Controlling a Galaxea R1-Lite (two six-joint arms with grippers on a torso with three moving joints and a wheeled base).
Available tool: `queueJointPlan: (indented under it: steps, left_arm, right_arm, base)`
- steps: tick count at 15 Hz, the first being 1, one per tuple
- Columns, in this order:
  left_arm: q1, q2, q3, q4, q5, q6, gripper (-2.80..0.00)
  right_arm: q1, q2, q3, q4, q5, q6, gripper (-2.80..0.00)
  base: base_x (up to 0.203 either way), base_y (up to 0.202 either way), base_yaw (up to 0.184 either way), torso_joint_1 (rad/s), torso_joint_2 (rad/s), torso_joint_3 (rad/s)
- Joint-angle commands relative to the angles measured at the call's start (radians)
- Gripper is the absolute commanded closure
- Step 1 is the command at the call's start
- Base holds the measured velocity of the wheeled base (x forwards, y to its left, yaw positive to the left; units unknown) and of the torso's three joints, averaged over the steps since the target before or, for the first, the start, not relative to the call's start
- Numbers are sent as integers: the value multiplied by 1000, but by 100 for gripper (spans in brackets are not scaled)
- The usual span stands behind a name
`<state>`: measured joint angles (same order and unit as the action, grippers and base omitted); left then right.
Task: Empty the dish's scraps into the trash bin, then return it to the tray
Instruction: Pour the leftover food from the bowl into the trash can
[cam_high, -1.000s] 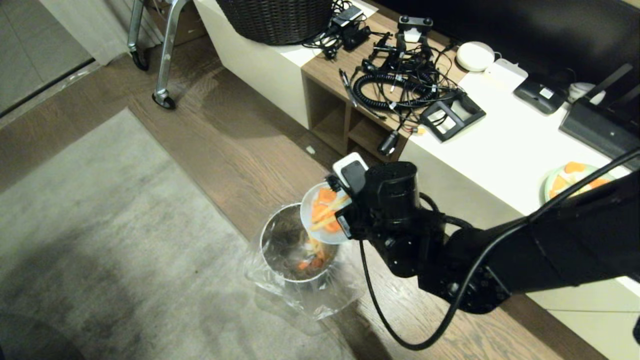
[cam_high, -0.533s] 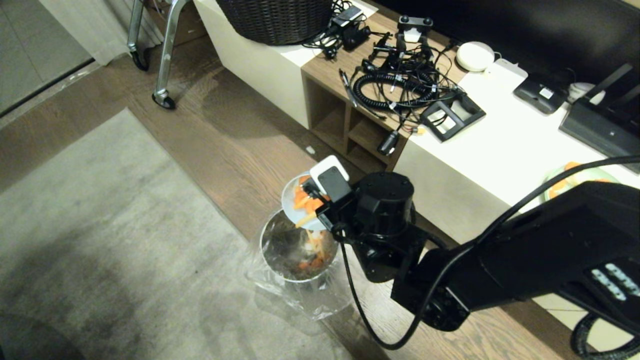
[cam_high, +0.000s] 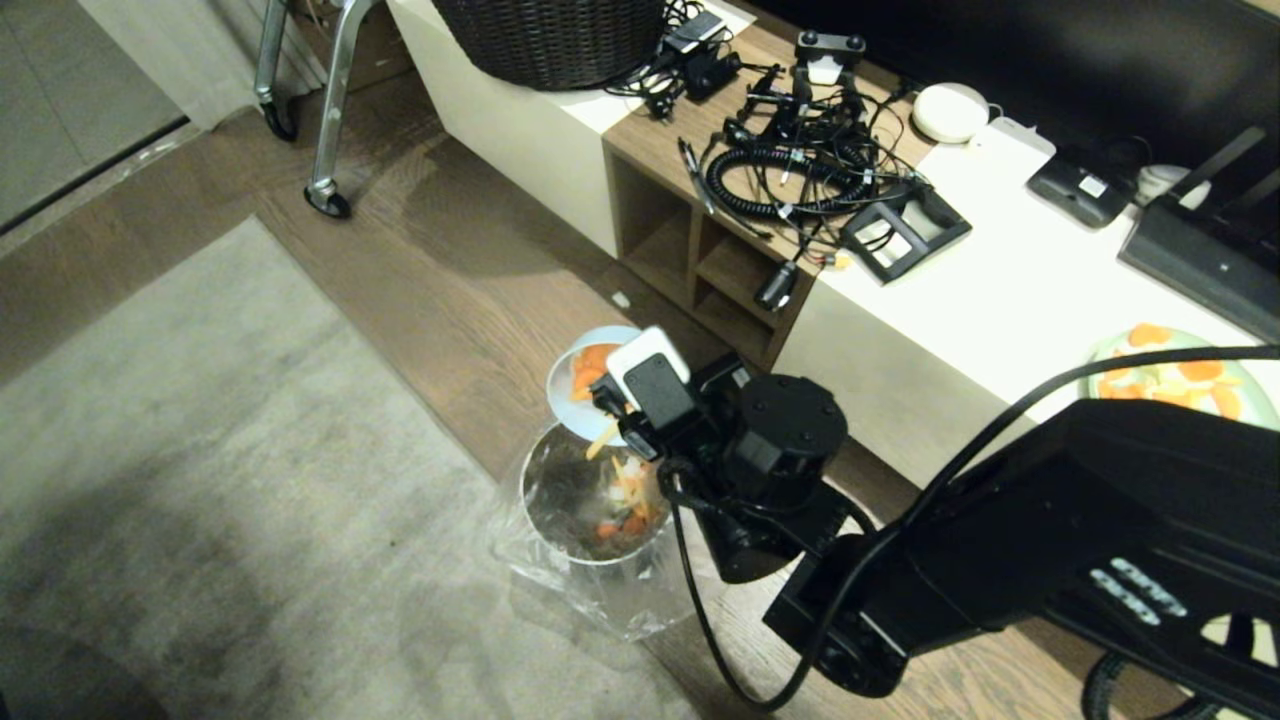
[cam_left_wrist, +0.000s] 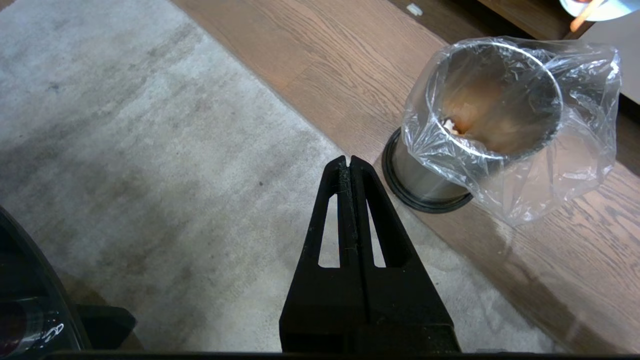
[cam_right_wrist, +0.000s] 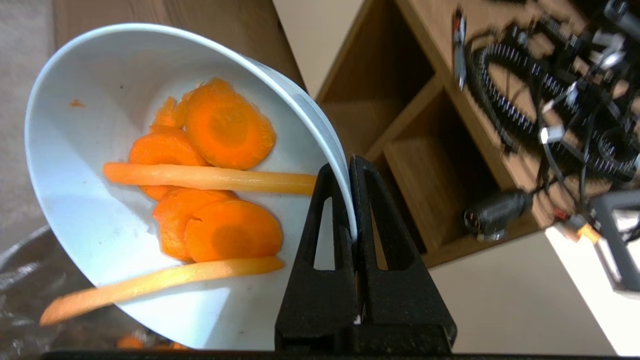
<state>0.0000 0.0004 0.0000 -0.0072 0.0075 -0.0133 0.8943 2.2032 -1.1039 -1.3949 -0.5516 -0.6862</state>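
Carrot scraps (cam_right_wrist: 210, 165) cling inside the white dish (cam_right_wrist: 100, 210), which the right gripper (cam_right_wrist: 350, 165) holds tilted over the trash bin (cam_high: 590, 500), its fingers (cam_right_wrist: 367, 210) pinching the dish's rim. One strip hangs over the lower edge; other pieces lie in the lined bin. The left gripper (cam_left_wrist: 348, 162) hangs above the rug (cam_left_wrist: 125, 150) near the bin, fingers pressed together.

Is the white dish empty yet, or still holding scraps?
Still holding scraps: carrot slices cling inside the tipped dish, one strip sliding over its rim.
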Motion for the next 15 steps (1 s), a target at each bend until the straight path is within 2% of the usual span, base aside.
queueJointPlan:
  steps: [1,4,8,15]
  left_arm:
    - [0,0,0,0,0,-1,0]
    - [0,0,0,0,0,-1,0]
    - [0,0,0,0,0,-1,0]
    - [0,0,0,0,0,-1,0]
  right_arm:
    - [16,13,45,-88,9,-29,0]
    - [35,12,69,-152,15,-83,0]
    - [38,12,70,-175,130,-135,0]
    - [38,18,67,-175,131,-176,0]
  base:
    - [0,0,0,0,0,0]
    - [0,0,0,0,0,0]
    - [0,0,0,0,0,0]
    - [0,0,0,0,0,0]
